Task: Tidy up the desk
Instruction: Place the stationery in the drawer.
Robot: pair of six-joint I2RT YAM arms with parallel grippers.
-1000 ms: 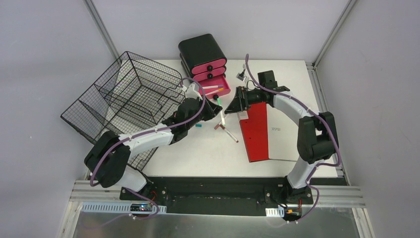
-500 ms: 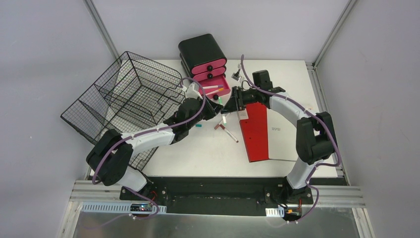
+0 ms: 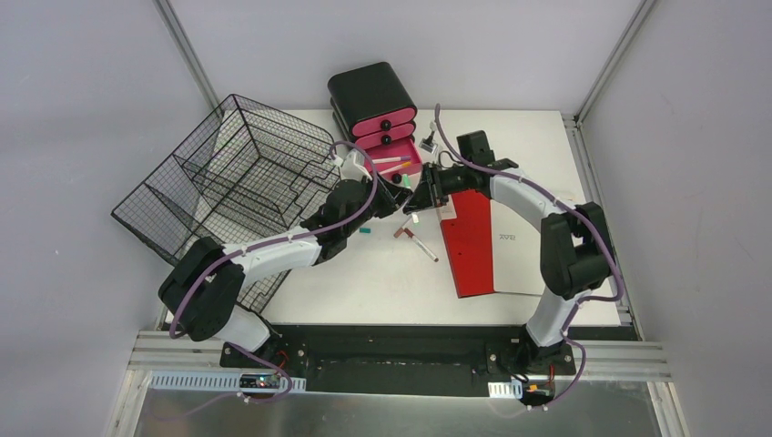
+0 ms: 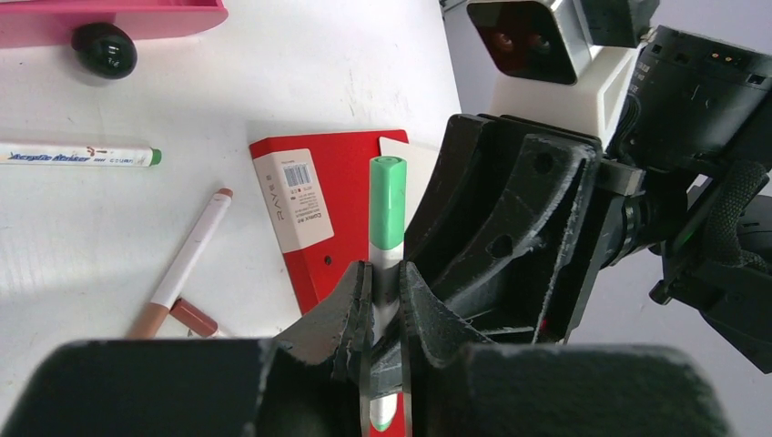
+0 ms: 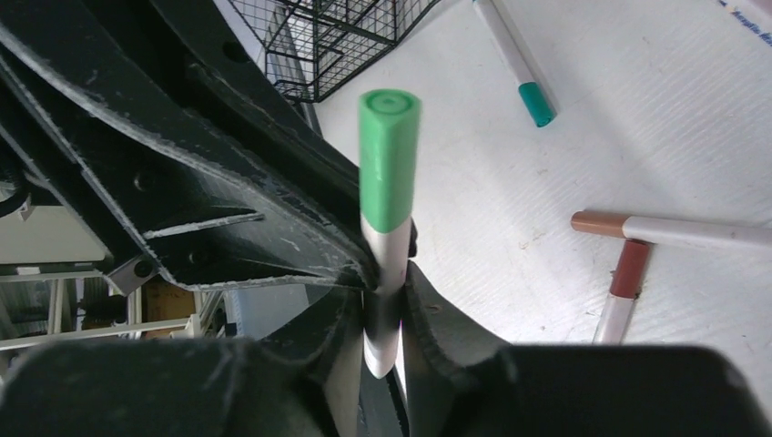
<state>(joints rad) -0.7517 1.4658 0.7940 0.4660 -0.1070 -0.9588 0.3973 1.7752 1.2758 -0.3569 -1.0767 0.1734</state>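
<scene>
View from above, read left to right. At far left the wire basket (image 3: pixel 232 173) stands tilted, half over the edge of the desk (image 3: pixel 382 273), the white tabletop that runs beneath both my arms; I see nothing inside it.

Next, my left gripper (image 4: pixel 382 278) is clamped on the white barrel of a green-capped marker (image 4: pixel 386 205), which stands up between the fingers, cap uppermost.

Behind it, the black drawer unit (image 3: pixel 373 100) sits at the far edge with its pink bottom drawer (image 3: pixel 401 164) pulled out; a couple of pens already lie in it.

Just right of centre, my right gripper (image 5: pixel 387 278) meets the left one nose to nose. Its wrist view shows its fingers pressed against the same marker barrel, below the cap, so both hands grasp one pen (a hand-over in mid-air, as I judge it).

On the desk below lie a teal-capped marker (image 5: pixel 514 59) and two brown markers (image 3: pixel 421 241), none in any container. To the right, the red-and-white notebook (image 3: pixel 469 241) lies flat and askew.

Progress, as I judge it: early. A few pens are stowed in the drawer. Left to do are the held marker, the loose markers, the notebook, the open drawer and perhaps the tilted basket.
</scene>
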